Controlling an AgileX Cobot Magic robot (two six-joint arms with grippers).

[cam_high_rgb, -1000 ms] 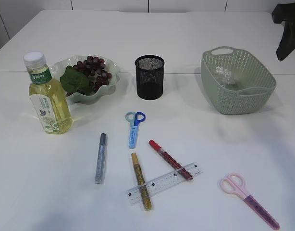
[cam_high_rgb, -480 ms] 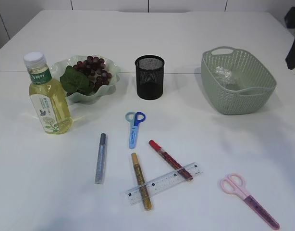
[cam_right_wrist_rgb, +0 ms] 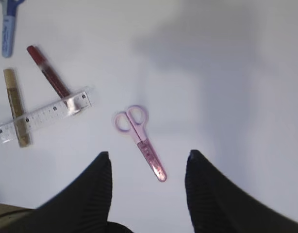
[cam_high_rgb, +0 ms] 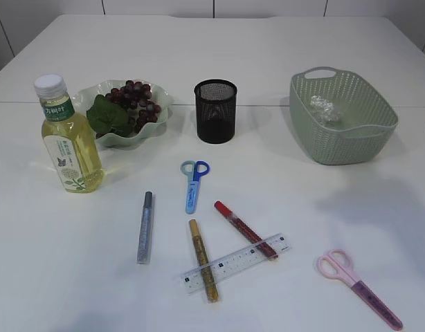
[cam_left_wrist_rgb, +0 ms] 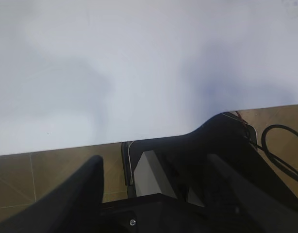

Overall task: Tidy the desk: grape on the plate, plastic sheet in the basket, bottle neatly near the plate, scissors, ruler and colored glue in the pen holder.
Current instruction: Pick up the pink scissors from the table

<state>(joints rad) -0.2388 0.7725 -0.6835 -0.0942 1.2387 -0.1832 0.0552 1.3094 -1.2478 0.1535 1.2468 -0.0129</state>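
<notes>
Right wrist view: pink scissors [cam_right_wrist_rgb: 139,141] amid bare table [cam_right_wrist_rgb: 226,73].

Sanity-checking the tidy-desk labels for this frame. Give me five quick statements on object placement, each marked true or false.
1. The grapes are on the plate. True.
2. The pen holder holds the blue scissors. False: the blue scissors lie on the table in front of it.
3. The ruler lies across the gold glue pen and red glue pen. True.
4. The basket is empty. False: the crumpled plastic sheet is inside.
5. The right gripper is shut on the pink scissors. False: it is open above the pink scissors, apart from them.
</notes>
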